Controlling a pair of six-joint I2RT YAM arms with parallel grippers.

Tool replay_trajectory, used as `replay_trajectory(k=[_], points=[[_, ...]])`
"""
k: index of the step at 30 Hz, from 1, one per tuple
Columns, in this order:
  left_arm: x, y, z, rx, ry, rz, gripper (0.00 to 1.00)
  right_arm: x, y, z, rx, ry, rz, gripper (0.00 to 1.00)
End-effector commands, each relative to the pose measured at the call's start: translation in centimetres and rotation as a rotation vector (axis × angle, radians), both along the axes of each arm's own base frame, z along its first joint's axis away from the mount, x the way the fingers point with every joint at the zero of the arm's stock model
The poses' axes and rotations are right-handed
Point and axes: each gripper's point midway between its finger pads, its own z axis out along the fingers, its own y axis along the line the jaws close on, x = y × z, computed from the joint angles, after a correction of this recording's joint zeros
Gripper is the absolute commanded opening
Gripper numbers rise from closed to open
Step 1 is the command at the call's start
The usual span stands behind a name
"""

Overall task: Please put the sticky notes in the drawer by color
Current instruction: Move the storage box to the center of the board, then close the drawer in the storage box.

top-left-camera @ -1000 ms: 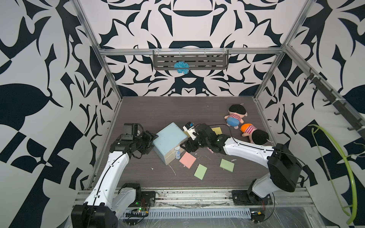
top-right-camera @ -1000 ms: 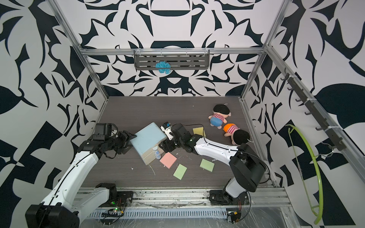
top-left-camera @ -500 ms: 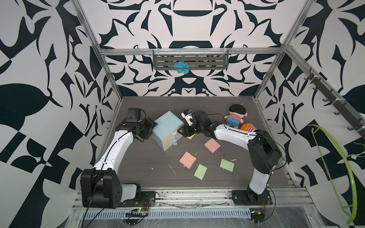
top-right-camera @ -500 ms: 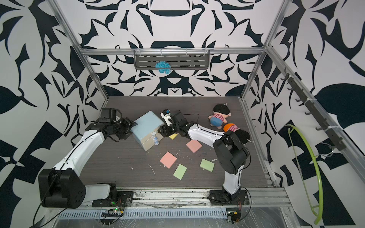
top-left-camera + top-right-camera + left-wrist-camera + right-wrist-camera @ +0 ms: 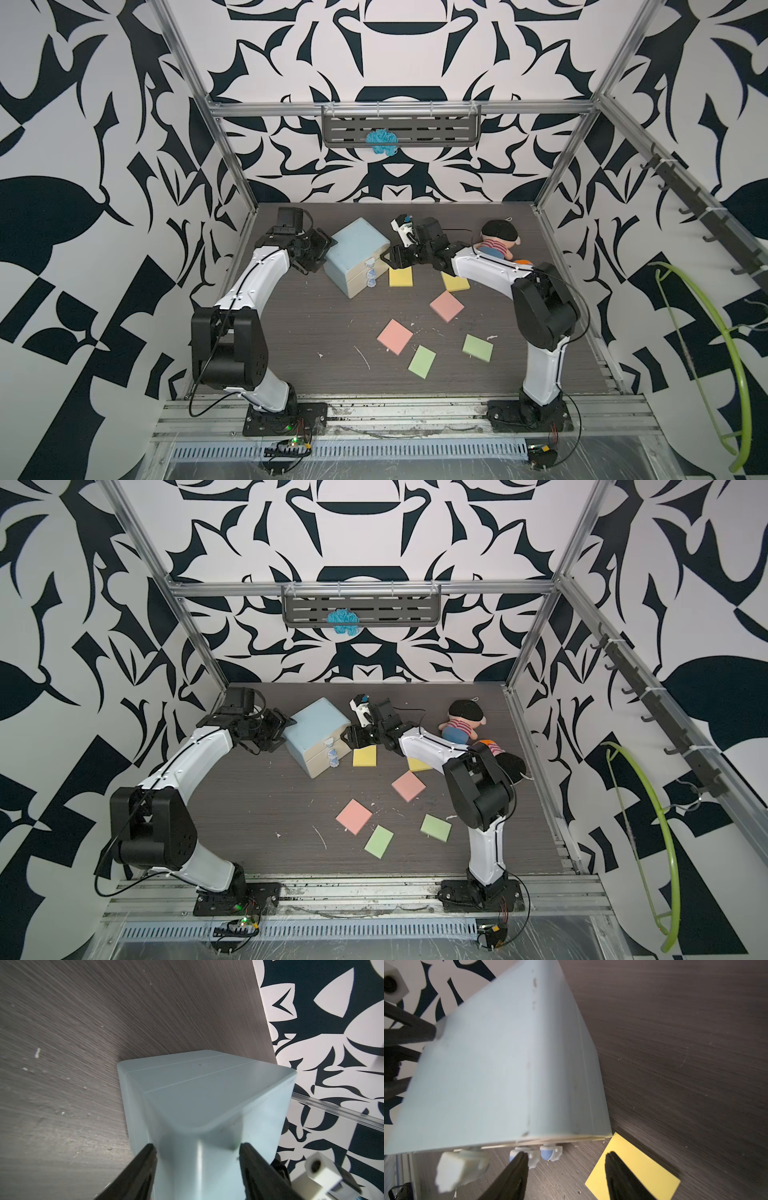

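Observation:
The drawer (image 5: 357,253) (image 5: 318,733) stands at the back centre-left, its pale blue body turned at an angle and its bluish knobs (image 5: 370,272) (image 5: 548,1152) facing front-right. My left gripper (image 5: 324,253) (image 5: 197,1151) is open around its rear corner, a finger against each face. My right gripper (image 5: 388,259) (image 5: 566,1157) is open beside the knobs, one finger over a yellow note (image 5: 633,1172) (image 5: 401,276). The other sticky notes lie flat: yellow (image 5: 456,282) partly under the right arm, pink (image 5: 446,306) (image 5: 395,336), green (image 5: 422,361) (image 5: 478,348).
Two plush dolls (image 5: 463,723) (image 5: 498,758) lie at the back right behind the right arm. A grey shelf (image 5: 401,129) with a blue tuft hangs on the back wall. A green hoop (image 5: 715,353) hangs against the right wall. White crumbs dot the table (image 5: 316,328).
The drawer has gone from mid-table toward the back wall, the left gripper staying at its rear corner. The right arm drew back, uncovering a yellow and a pink note.

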Motion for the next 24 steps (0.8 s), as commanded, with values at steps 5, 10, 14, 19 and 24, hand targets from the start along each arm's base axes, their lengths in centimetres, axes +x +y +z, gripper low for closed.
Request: replay_trajectory(k=[5,10,14,19,24], points=[[-3.9,1.5,3.5,0.177,-0.066,-0.014,0.84,-4.3,-0.7,5.0,0.083,-0.096,-0.001,0.69],[-4.8,-0.8,1.9,0.123,-0.039,-0.068,0.82,-6.0,2.6,5.7,0.102,-0.147,0.043,0.70],[-4.4,-1.6,1.3,0.107,-0.023,-0.094,0.67,-5.6,4.5,5.6,0.114,-0.155,0.064,0.64],[-4.4,-0.9,0.6,0.166,0.000,-0.104,0.61,-4.9,6.2,5.0,0.089,-0.146,0.112,0.55],[-4.7,-0.9,-0.8,0.169,0.033,-0.102,0.55,-3.8,7.0,4.2,0.046,-0.150,0.126,0.50]])
